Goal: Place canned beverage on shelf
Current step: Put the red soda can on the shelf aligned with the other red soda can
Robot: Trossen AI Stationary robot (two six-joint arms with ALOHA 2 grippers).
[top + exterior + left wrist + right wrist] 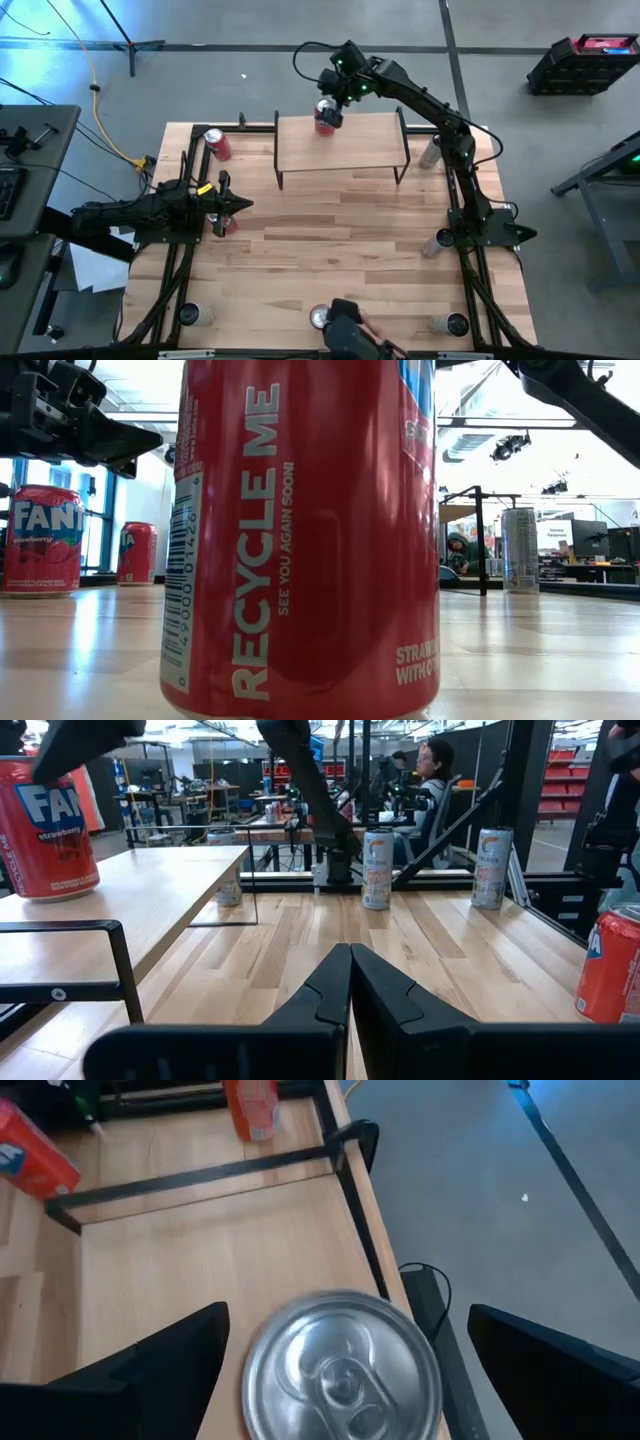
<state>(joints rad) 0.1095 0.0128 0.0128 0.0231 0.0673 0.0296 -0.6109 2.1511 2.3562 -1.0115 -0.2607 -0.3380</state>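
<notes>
A red canned beverage stands upright on its base on the shelf's wooden top, close to the far edge. The right wrist view shows its silver lid. My right gripper hovers open over the can and slants down at it; one finger stands on each side of the lid, with a gap between each and the can. In the left wrist view the can sits on the plank. My left gripper is shut and level, waiting at the table's left side.
A red can stands left of the shelf and another by my left gripper. Silver cans stand at the right and near edge. A red can fills the low view.
</notes>
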